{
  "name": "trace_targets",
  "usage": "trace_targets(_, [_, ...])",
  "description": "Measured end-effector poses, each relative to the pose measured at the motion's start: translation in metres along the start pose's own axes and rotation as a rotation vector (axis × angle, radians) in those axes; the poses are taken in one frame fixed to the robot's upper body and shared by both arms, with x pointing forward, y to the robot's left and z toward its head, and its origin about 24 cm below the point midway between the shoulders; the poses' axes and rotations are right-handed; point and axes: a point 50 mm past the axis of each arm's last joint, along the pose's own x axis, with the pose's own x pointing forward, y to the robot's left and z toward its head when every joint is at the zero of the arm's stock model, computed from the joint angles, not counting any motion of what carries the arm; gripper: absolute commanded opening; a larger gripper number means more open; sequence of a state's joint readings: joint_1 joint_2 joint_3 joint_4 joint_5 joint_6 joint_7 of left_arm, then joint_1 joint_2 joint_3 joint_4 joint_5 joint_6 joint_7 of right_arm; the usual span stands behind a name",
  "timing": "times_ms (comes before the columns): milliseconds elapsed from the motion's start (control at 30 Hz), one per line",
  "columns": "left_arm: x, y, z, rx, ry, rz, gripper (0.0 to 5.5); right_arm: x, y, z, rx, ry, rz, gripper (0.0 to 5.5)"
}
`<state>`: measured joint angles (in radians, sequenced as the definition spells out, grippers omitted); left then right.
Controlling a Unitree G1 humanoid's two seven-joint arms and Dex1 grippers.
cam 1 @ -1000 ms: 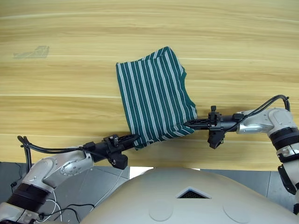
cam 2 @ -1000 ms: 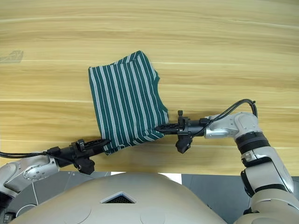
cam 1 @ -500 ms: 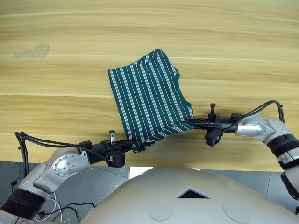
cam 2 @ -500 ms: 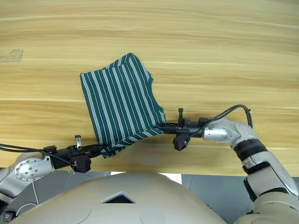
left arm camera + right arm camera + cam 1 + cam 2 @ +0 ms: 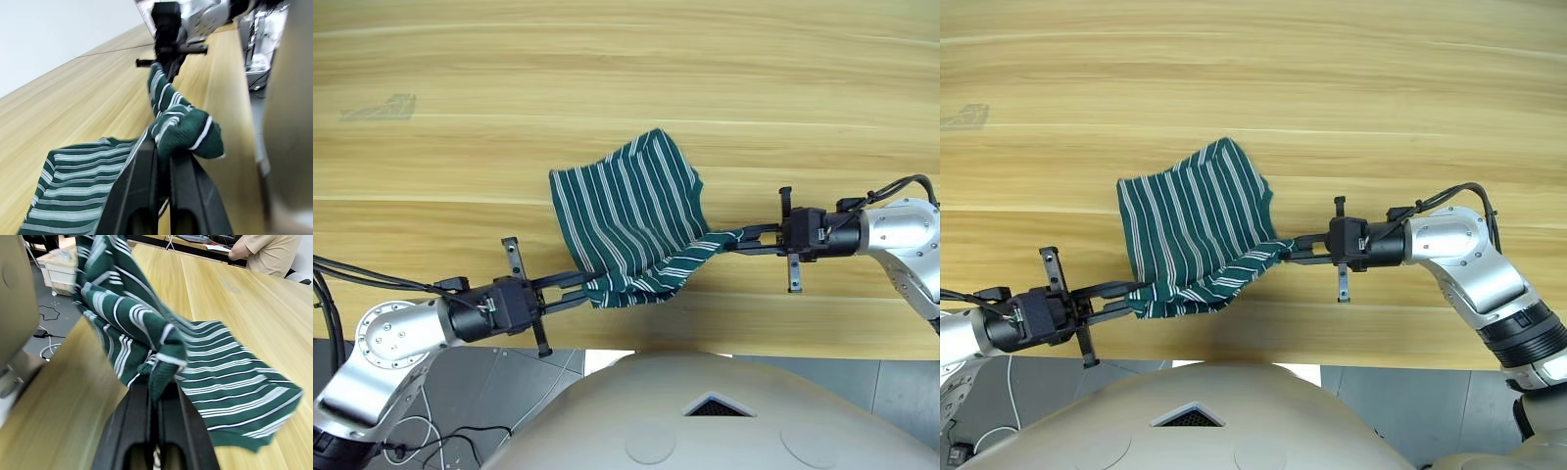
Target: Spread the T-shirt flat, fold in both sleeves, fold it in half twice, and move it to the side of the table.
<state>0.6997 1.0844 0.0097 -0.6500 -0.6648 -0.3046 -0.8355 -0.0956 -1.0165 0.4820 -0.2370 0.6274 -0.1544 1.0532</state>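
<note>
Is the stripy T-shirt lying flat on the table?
Not flat. The left gripper and right gripper each pinch a near corner of the T-shirt; that edge hangs bunched between them, its far part resting on the table.

One green T-shirt with white stripes (image 5: pixel 631 220), one light-wood counter (image 5: pixel 607 59), and two pairs of black jaws.

T-shirt (image 5: pixel 631 211) spanning near edge, open table (image 5: pixel 626 59) beyond

I see a pale wooden table (image 5: pixel 783 88), seams running across; the green striped T-shirt (image 5: pixel 626 211) lies partly on it near the front edge, a faint patch (image 5: pixel 378 108) far left
</note>
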Motion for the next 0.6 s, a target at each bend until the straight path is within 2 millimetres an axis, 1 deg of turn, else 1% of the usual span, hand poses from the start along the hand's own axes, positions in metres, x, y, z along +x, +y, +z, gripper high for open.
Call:
trace_targets(67, [-0.001,-0.001,0.004,-0.004,-0.004,-0.01,0.09,-0.002,0.002,0.006,0.015,-0.011,0.012,0.0])
trace_targets(167, [-0.004,-0.009,0.0,0.009,0.058,-0.021,0.09,-0.009,0.006,0.014,0.031,-0.023,0.021,0.0])
trace_targets(233, [-0.008,-0.018,-0.01,0.05,0.162,-0.038,0.09,-0.016,0.011,0.017,0.045,-0.007,0.022,0.0])
trace_targets(267, [-0.01,-0.019,-0.013,0.066,0.192,-0.035,0.09,-0.018,0.012,0.017,0.05,-0.002,0.024,0.0])
trace_targets(333, [-0.016,-0.017,-0.029,0.094,0.281,-0.009,0.09,-0.021,0.012,0.018,0.055,-0.001,0.011,0.0])
trace_targets(400, [-0.018,-0.019,-0.043,0.092,0.333,-0.005,0.09,-0.016,0.012,0.016,0.051,-0.016,0.005,0.0])
trace_targets(433, [-0.017,-0.021,-0.046,0.089,0.338,-0.005,0.09,-0.014,0.011,0.015,0.042,-0.015,0.002,0.0])
trace_targets(467, [-0.017,-0.022,-0.048,0.083,0.334,-0.001,0.09,-0.011,0.009,0.015,0.032,-0.018,-0.001,0.0])
trace_targets(500, [-0.016,-0.022,-0.049,0.081,0.321,0.01,0.09,-0.006,0.001,0.013,0.012,-0.035,-0.022,0.0])
trace_targets(600, [-0.015,-0.017,-0.044,0.068,0.25,0.068,0.09,0.003,-0.015,0.011,-0.02,-0.051,-0.07,0.0])
